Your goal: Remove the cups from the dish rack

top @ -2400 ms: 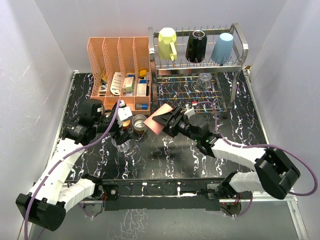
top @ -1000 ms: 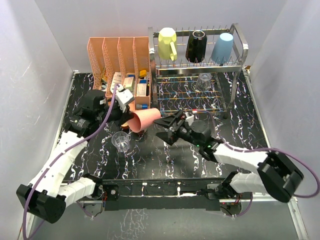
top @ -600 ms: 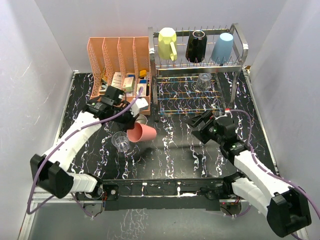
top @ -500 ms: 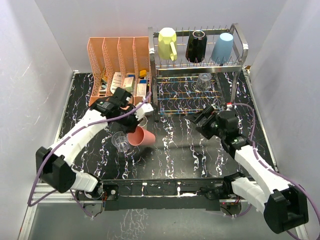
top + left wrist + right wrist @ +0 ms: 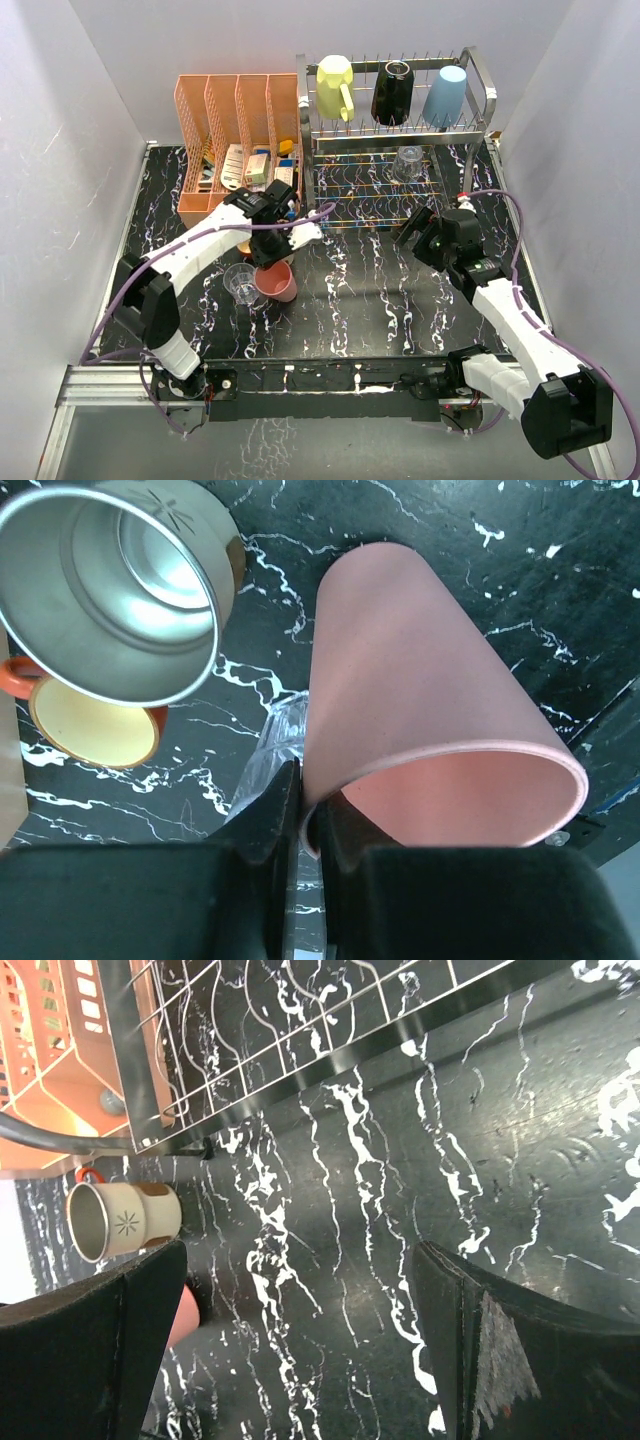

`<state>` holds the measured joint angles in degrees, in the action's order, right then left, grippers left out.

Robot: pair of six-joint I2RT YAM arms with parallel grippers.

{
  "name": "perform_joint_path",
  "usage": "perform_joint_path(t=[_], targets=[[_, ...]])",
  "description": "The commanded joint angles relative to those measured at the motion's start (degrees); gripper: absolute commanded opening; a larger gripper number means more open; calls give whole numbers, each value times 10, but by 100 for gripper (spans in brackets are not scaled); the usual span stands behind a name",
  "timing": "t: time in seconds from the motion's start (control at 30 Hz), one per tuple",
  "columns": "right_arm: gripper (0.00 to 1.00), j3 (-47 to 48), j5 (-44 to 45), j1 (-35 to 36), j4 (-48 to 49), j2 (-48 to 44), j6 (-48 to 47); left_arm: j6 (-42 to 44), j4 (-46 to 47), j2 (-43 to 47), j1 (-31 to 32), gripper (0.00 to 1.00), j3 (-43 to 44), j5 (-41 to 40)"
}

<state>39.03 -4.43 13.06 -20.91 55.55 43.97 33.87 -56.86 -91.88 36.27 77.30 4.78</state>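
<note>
The left gripper [image 5: 307, 805] has its jaws clamped on the wide rim of the pink cup [image 5: 420, 680], one finger inside the mouth and one outside. The cup hangs tilted, narrow base toward the table [image 5: 380, 300], and I cannot tell whether the base touches yet. The step in hand looks like setting this cup down among those already unloaded. A clear glass [image 5: 241, 283] stands just beside it on the left, and the steel cup [image 5: 115, 590] and small orange cup [image 5: 95, 720] are near. To do it well, the wrist should bring the cup upright first and lower it straight, so the base lands flat and not on an edge. It should also lean away from the clear glass, which is light and would tip at a nudge. The jaws should part only once the cup's weight is on the table, and only a little. The hand should then rise straight up so the inner finger does not hook the rim. The right gripper [image 5: 300, 1270] waits with jaws wide apart over bare table in front of the dish rack [image 5: 482, 80]. The rack's top tier holds the yellow mug [image 5: 335, 87], black mug [image 5: 392, 92] and blue cup [image 5: 445, 95], and a second glass [image 5: 407, 163] sits on the lower tier.
</note>
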Motion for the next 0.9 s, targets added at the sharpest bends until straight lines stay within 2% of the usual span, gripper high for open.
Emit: perform_joint_path(t=[0.0,0.03,0.3,0.53,0.63,0.73,0.87], targets=[[98,39,51,-4,-5,-15,-47,2,-33,-21,9,0,46,-27],[98,42,56,-3,-7,-16,-50,2,-34,-23,10,2,51,-24],[98,69,104,-4,-9,-9,-83,-2,-39,-13,13,47,90,9],[98,116,154,-5,28,18,-147,-2,-82,20,12,59,164,38],[98,137,169,-4,53,42,-165,-7,-89,43,6,67,172,43],[98,146,171,-4,94,70,-184,-15,-77,71,-38,78,163,74],[98,139,183,-4,155,120,-206,-26,-49,90,-170,84,141,133]])
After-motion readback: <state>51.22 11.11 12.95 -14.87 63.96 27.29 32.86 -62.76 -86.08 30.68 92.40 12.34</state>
